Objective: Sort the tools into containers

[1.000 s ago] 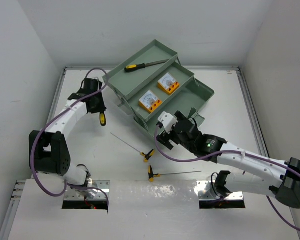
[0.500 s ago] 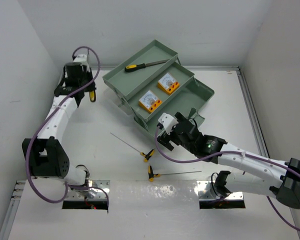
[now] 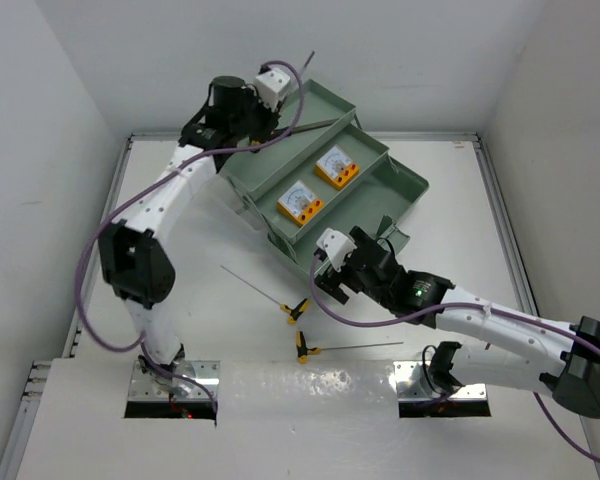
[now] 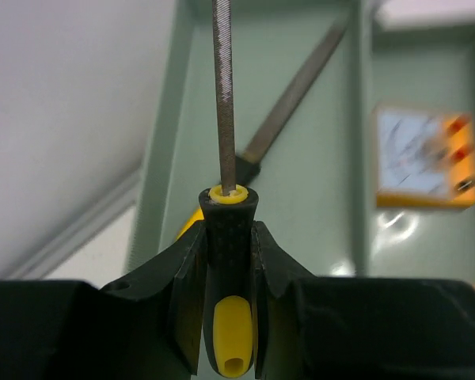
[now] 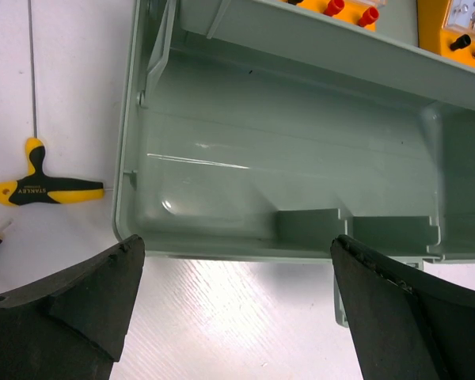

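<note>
My left pincer (image 4: 228, 265) is clamped on the black-and-yellow handle of a file (image 4: 224, 103), with a finger (image 4: 188, 265) pressed against each side of the grip. The rough grey shaft sticks straight out ahead of me. I hold it over the left end of the top tray (image 4: 324, 206) of the green toolbox (image 3: 405, 190). In the overhead view the shaft points up and away past that tray's far rim. Under it, inside the same tray, lies a second file (image 4: 301, 83), slanting toward the far corner with its handle mostly hidden behind mine. The next tray down holds an orange meter (image 3: 300, 201) and a second orange meter (image 3: 337, 167), side by side with their dials up. My right pincer (image 5: 236, 241) is spread wide and grips nothing. It hangs at the near rim of the lowest tray (image 5: 301, 150) and looks down into it. Two T-handle keys lie on the white table (image 3: 180, 300), apart from the toolbox. One key (image 3: 297, 310) is just to the left of my right pincer, with its thin shaft running off to the left. The other key (image 3: 302, 345) lies nearer my bases, with its shaft running right.
</note>
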Controlling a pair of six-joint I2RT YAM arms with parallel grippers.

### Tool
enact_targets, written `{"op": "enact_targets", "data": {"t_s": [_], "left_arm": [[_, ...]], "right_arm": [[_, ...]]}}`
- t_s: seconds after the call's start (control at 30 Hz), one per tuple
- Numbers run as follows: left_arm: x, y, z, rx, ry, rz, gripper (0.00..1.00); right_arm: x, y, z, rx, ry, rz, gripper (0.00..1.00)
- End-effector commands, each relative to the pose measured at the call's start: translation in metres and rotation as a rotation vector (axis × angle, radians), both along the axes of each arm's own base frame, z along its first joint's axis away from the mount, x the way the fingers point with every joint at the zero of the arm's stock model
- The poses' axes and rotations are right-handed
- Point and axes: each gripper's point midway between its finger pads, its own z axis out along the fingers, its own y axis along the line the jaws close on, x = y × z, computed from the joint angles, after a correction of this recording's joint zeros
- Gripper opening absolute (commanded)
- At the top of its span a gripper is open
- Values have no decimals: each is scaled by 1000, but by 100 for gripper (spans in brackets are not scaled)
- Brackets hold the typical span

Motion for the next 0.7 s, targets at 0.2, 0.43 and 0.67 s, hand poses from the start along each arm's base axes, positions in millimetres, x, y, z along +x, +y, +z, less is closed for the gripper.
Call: {"op": "enact_targets", "data": {"t_s": [0.2, 0.43, 0.67], "left_arm": [[-17, -1, -61, 255, 136, -180, 0], [-20, 0, -61, 242, 172, -156, 61], [-32, -14, 22, 7, 88, -126, 87]], "right_arm": [[2, -2, 16, 31, -28, -15, 99], [-4, -1, 7, -5, 4, 25, 99], [-58, 36, -9, -15, 169, 431, 99]]}}
